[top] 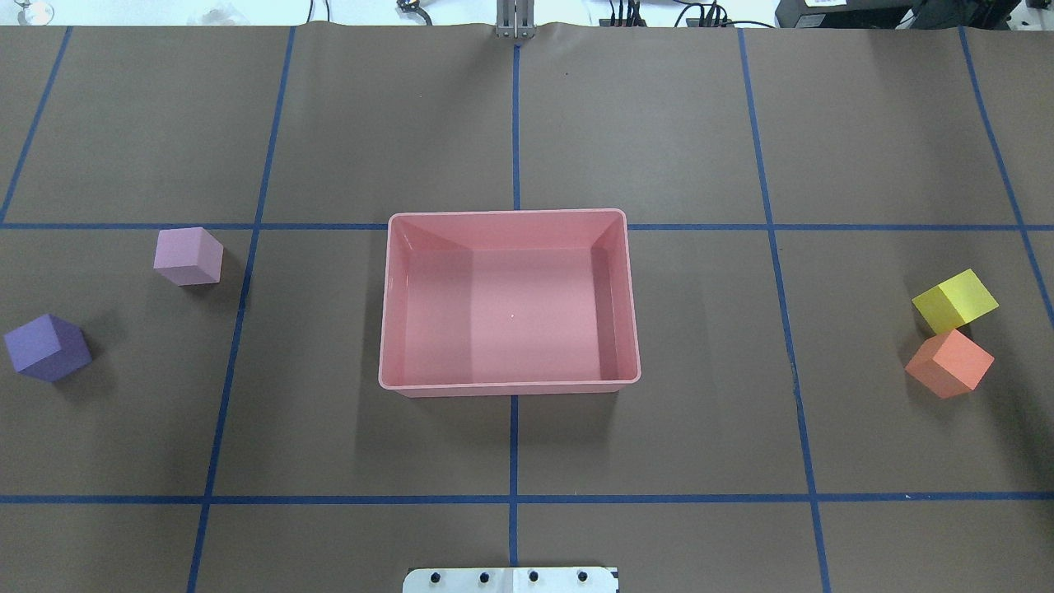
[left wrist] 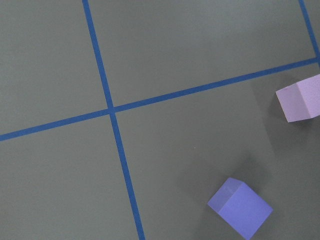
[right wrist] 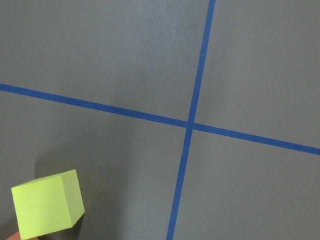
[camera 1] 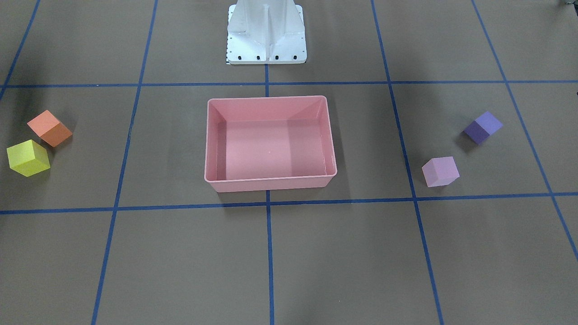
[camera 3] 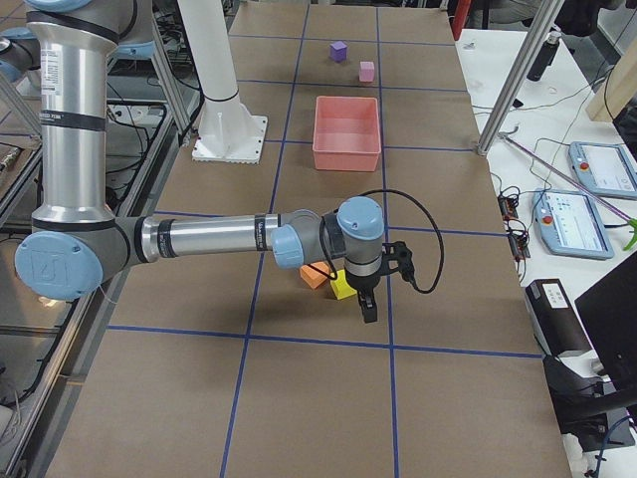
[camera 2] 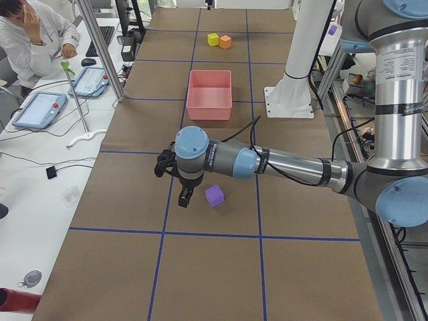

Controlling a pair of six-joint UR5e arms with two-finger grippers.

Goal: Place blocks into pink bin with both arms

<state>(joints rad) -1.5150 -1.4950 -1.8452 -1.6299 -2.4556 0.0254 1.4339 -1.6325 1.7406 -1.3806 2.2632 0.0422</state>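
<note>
The pink bin [top: 383, 313] sits empty at the table's middle. The pale pink-lilac block [top: 188, 256] and the purple block [top: 47, 347] lie on the overhead view's left, and both show in the left wrist view. The yellow block [top: 955, 301] and the orange block [top: 949, 363] touch each other on the right. My left gripper [camera 2: 186, 197] shows only in the exterior left view, hanging just beside the purple block [camera 2: 214, 195]. My right gripper [camera 3: 368, 309] shows only in the exterior right view, just beside the yellow block [camera 3: 343, 287]. I cannot tell whether either is open or shut.
The white metal base [camera 1: 266, 36] stands behind the bin. Blue tape lines grid the brown table cover. An operator [camera 2: 33, 33] sits at a side bench with tablets [camera 2: 41, 107] beyond the table's long edge.
</note>
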